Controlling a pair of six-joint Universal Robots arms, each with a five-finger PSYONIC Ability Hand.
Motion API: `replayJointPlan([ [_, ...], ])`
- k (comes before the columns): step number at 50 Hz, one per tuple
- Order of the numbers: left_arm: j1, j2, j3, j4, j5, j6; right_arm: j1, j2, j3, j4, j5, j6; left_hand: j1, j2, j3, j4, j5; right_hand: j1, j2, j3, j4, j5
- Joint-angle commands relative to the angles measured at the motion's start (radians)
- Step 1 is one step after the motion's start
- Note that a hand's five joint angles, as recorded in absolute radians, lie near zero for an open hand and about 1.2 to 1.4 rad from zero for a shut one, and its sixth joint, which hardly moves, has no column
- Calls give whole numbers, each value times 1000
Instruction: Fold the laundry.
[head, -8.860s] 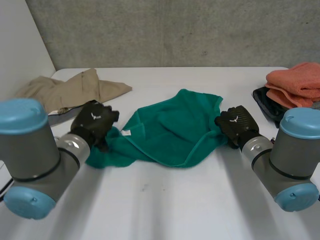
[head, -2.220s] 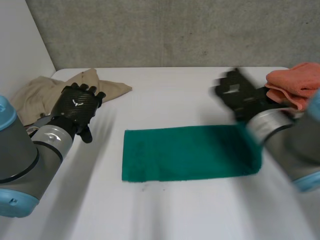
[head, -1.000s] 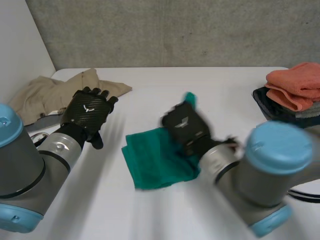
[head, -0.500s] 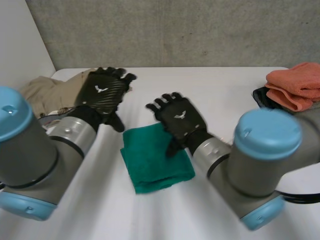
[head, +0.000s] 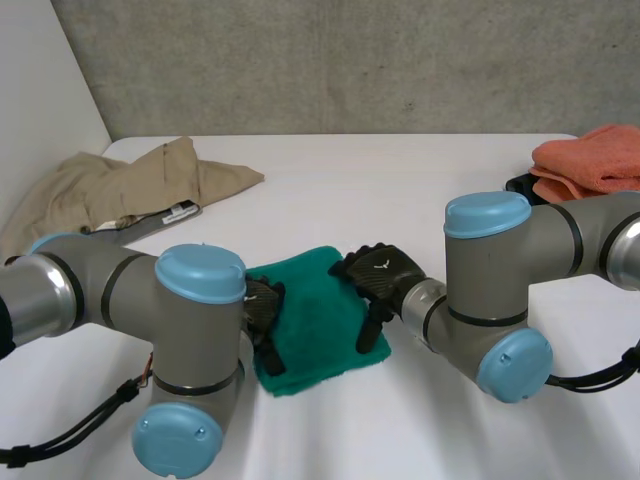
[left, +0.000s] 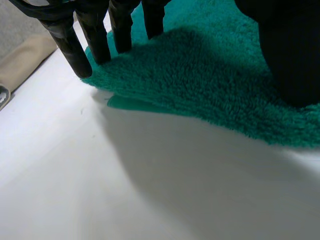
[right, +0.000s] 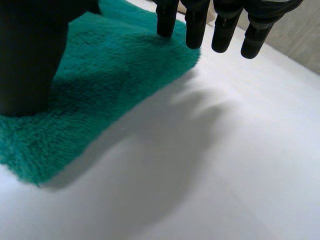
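Green towel (head: 318, 330) folded small. Left hand (head: 263, 306), right hand (head: 378, 281), raised moments ago, now pressing its opposite edges, fingers straight, gripping nothing.

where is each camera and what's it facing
Head view: between and behind the arms, looking down at the table; both arms, left hand and right hand on the green towel.
Left wrist view: along its palm; straight fingers at the towel's edge.
Right wrist view: likewise; fingers at the towel's edge.
Shared: the towel.
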Motion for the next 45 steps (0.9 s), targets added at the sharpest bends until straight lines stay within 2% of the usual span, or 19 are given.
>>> replayJointPlan([
  [1,6,129,7,9,37,2,2,-112,45,-37,77,-86,11,-16,-17,-8,-20,-49,-36,-35,-36,-47],
  [6,17,206,47,6,104,10,20,-207,157,-152,83,-98,11,-16,-17,-8,-20,-49,-36,-35,-36,-47],
  [10,58,250,82,6,181,20,32,-287,330,-279,75,-149,5,-22,-23,-14,-26,-49,-36,-35,-36,-47],
  [17,112,269,169,-22,486,71,91,-296,507,-424,17,-184,11,-16,-17,-8,-20,-49,-36,-35,-36,-47],
  [18,116,267,183,-46,573,72,98,-290,534,-451,5,-184,5,-21,-23,-14,-26,-49,-36,-35,-36,-47],
  [21,126,266,196,-71,665,74,107,-260,552,-502,8,-189,5,-22,-23,-14,-26,-49,-36,-35,-36,-47],
  [22,130,266,200,-81,719,74,109,-246,552,-513,8,-190,5,-22,-23,-14,-26,-49,-36,-35,-36,-47],
  [25,135,255,202,-80,748,74,109,-212,546,-536,2,-189,5,-22,-23,-14,-26,-49,-36,-35,-36,-47],
  [35,133,249,205,-79,730,72,109,-105,472,-618,-4,-201,5,-22,-23,-14,-26,-49,-36,-35,-36,-47],
  [45,135,252,205,-79,730,68,109,-68,395,-654,-7,-204,5,-22,-23,-14,-26,37,51,52,51,39],
])
